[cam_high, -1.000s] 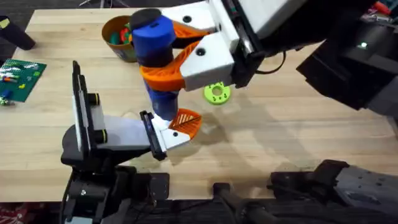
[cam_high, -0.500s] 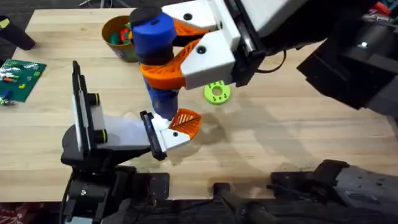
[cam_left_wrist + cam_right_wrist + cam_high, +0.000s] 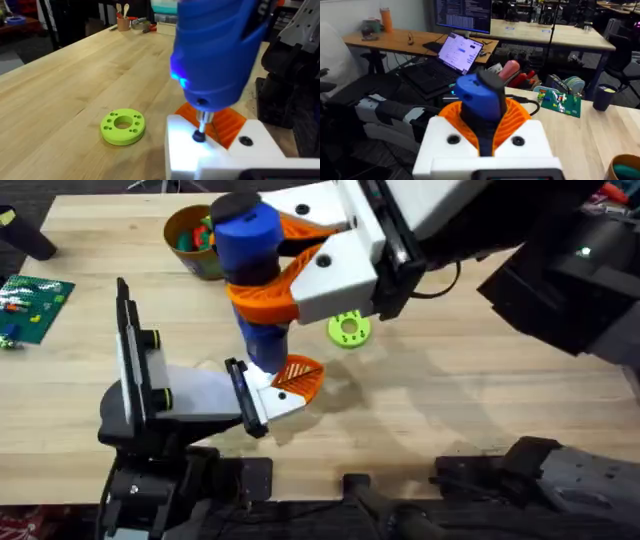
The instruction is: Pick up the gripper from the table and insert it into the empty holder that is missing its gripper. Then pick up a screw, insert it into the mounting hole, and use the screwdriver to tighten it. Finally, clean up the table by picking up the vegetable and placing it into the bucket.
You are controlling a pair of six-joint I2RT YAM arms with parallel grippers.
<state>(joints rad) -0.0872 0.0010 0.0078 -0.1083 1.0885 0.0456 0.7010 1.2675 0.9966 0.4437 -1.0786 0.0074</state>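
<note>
The right hand (image 3: 262, 272) grips the screwdriver (image 3: 248, 255) upright, orange fingers (image 3: 512, 117) closed around its blue barrel. Directly beneath it, the bit meets a screw (image 3: 199, 136) on the white holder (image 3: 190, 395), where the gripper (image 3: 300, 375) sits mounted. The left hand is closed. Just beyond lies a lime-green ring (image 3: 123, 126) on the table (image 3: 450, 380); farther off stands the bucket (image 3: 190, 240).

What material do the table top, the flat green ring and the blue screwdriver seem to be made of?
The table top looks like pale wood with a matte finish, since grain lines show. The green ring seems matte moulded or printed plastic, uniform in colour. The screwdriver appears to be glossy blue plastic, with highlights on it.
</note>
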